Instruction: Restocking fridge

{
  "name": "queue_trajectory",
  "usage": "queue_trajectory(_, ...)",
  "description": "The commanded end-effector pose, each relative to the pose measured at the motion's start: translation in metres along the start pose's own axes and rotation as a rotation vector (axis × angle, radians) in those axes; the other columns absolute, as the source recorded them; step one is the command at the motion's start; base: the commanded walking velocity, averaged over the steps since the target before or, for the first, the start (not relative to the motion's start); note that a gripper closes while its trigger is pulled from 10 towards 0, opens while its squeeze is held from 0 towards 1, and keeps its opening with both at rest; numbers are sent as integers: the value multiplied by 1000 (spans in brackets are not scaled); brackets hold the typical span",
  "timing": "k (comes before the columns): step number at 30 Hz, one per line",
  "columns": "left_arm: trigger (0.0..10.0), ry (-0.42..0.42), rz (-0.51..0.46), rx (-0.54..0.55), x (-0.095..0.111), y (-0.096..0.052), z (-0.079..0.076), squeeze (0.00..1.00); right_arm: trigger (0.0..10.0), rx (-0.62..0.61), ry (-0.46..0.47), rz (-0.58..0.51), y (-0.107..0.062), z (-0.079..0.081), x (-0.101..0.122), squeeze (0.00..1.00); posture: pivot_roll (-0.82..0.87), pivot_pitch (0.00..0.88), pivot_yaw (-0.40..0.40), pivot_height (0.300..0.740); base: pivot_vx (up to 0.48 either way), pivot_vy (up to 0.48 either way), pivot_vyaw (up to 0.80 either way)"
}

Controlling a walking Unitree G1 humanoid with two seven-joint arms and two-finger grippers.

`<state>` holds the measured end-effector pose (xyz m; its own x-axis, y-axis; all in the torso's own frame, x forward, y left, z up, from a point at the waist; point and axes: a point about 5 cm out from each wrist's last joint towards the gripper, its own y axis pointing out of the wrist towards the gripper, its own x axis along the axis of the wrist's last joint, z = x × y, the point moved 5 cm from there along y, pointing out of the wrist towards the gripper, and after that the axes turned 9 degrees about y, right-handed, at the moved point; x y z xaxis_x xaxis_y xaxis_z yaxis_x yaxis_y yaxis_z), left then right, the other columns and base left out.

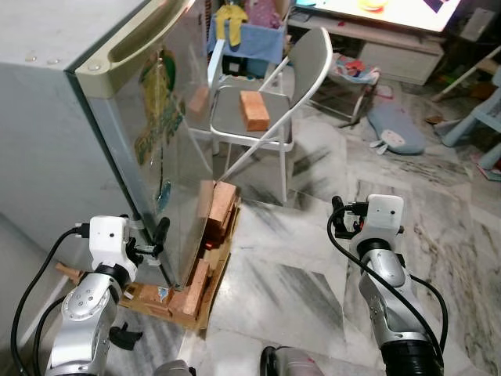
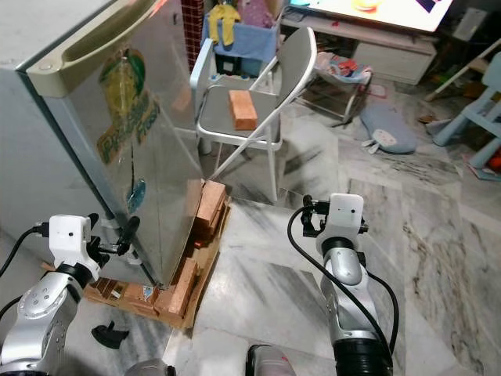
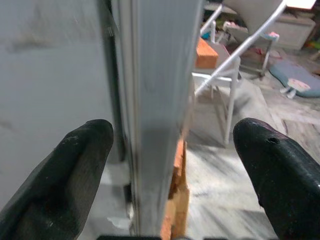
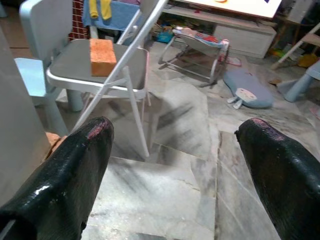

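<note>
The silver fridge stands at the left, its stickered door facing the room. My left gripper is low at the door's bottom corner. It is open, with one finger on each side of the door's edge. My right gripper hangs open over the marble floor and holds nothing, pointing toward a grey folding chair. An orange brick-like block lies on the chair's seat and shows as the block in the right wrist view.
Several bricks on cardboard prop the fridge's base. Behind the chair are a laundry rack, a baby bouncer and a TV stand. A grey cushion and a blue child's chair sit at the right.
</note>
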<state>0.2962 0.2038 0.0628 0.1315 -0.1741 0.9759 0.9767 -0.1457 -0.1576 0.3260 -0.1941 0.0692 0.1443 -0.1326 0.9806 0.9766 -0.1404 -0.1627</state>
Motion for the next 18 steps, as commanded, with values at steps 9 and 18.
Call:
queue_trajectory(9, 10000, 14, -45, 53, 18, 29, 14, 0, 10000, 5, -11, -13, 3, 1, 6, 0, 145, 38, -70, 740, 0, 0, 0)
queue_trajectory(18, 10000, 133, -61, -46, 25, 40, 6, 0, 10000, -11, -8, 28, -10, -11, -1, 0, 120, 39, -65, 740, 0, 0, 0)
